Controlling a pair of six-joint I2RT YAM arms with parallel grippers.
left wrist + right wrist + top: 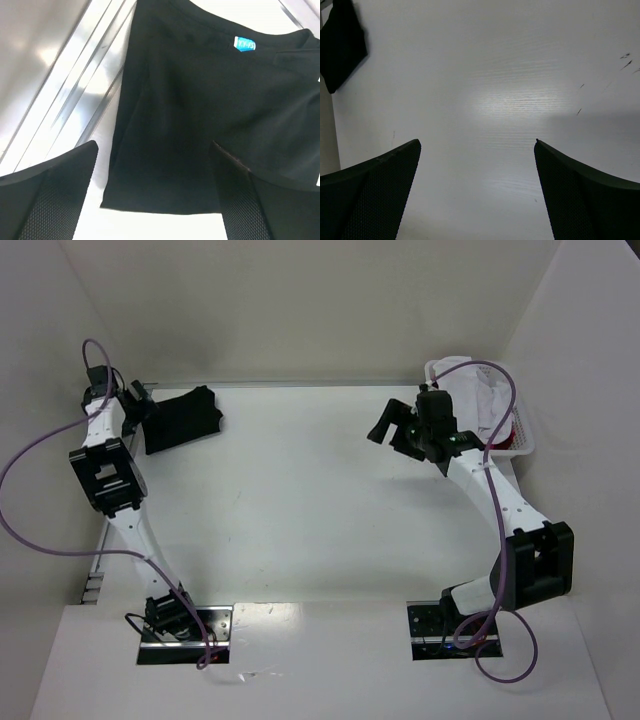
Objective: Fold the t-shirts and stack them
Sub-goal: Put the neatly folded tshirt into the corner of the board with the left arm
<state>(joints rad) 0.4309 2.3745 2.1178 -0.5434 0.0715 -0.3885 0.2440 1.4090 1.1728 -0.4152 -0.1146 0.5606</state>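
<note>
Presently, one black cloth t-shirt (180,418) is laid folded, white-and-red cloth t-shirts (478,390) are left unfolded, left gripper (155,145) and right gripper (477,142) are parted.

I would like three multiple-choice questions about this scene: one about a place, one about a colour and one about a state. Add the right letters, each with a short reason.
1. Where on the table does the black t-shirt lie?
A. in the far left corner
B. in the middle
C. at the near edge, between the arm bases

2. What colour is the small label at its neckline?
A. red
B. blue
C. yellow

3. In what state is the right claw?
A. shut on a white shirt
B. shut and empty
C. open and empty

Answers:
1 A: the top view shows it at the far left of the table.
2 B: the left wrist view shows a blue tag on the black cloth.
3 C: it stands wide open over bare table, with nothing in it.
</note>
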